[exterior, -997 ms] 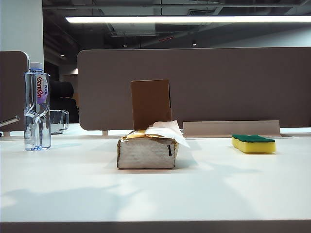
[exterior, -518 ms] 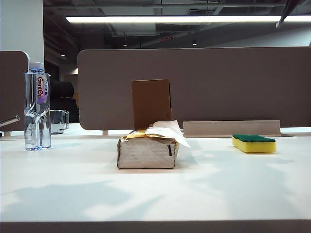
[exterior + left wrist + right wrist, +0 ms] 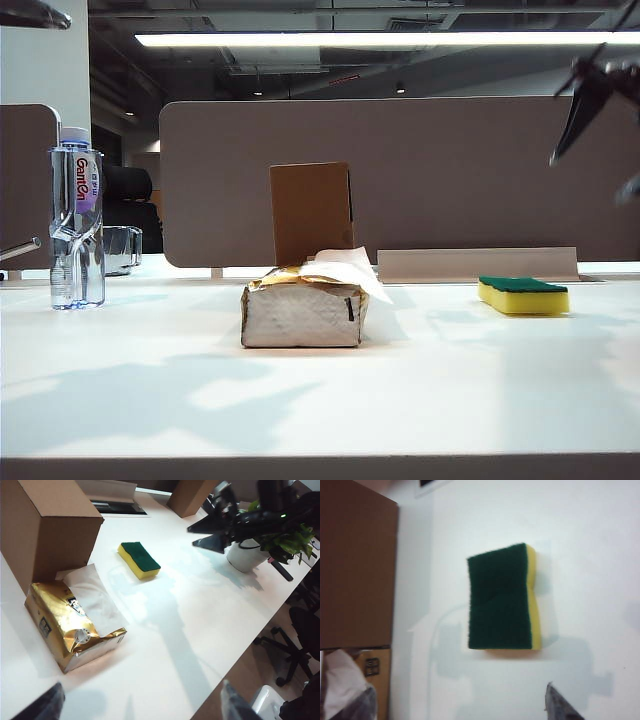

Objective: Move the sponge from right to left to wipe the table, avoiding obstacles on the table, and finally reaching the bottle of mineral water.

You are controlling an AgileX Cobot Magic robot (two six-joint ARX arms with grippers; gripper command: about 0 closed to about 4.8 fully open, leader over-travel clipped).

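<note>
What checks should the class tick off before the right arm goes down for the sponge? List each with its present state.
1. Right gripper open: ok, fingers spread, nothing between them.
2. Right gripper over the sponge: not yet, still high and off to its right, though the wrist view looks straight down on it.
3. Sponge free: ok, it lies flat on the table, green side up, untouched.
4. Obstacles placed: ok, the tissue pack and cardboard box stand mid-table, between sponge and bottle of mineral water.
5. Bottle upright at the left end: ok.
6. Left gripper clear of the path: cannot tell; open and high, but its place over the table is unclear.
</note>
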